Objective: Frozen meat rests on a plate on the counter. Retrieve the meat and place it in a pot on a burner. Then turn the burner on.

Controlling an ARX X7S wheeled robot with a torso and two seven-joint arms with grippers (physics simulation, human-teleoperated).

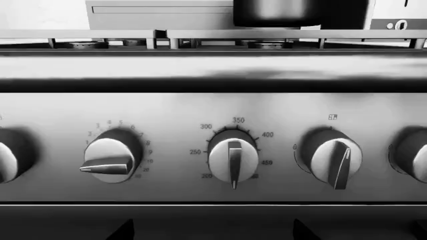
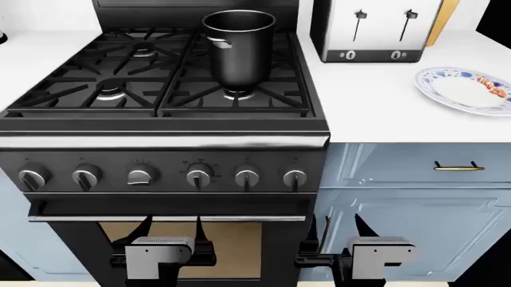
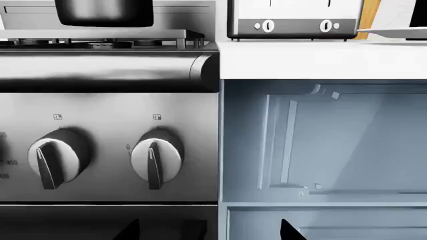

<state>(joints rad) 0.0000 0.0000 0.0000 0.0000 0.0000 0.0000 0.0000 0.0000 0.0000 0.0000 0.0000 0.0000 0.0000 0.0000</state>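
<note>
The stove (image 2: 160, 143) fills most of the head view, and everything else can be placed against it. The counter (image 2: 375, 113) runs off from the stove's right side, over blue cabinets (image 2: 407, 197). The pot (image 2: 238, 51) stands upright on the stove's front right burner (image 2: 238, 92), which shows just under its base. A toaster (image 2: 375, 30) sits on the counter just beside the stove's back corner. The plate (image 2: 459, 89) lies farther along the counter, well apart from the stove, with the meat (image 2: 495, 88) on its far side, untouched. A row of knobs (image 2: 198, 177) lines the stove's front panel. Both arms hang low, the left in front of the oven door, the right mostly in front of the blue cabinet beside it: the left gripper (image 2: 172, 230) and the right gripper (image 2: 335, 230) each show spread fingertips with nothing between them, and the dark tips at the edge of each wrist view stand apart too. The step in hand, as I judge it, is the reach for the meat, and nothing of the task is done yet. To do it well, the right arm should rise clear of the counter edge before it travels away from the stove, then come down over the plate's far side. The skewer is thin and small, so the fingers should close across the chunks, not the stick, and low enough to catch them without scraping the plate.
</note>
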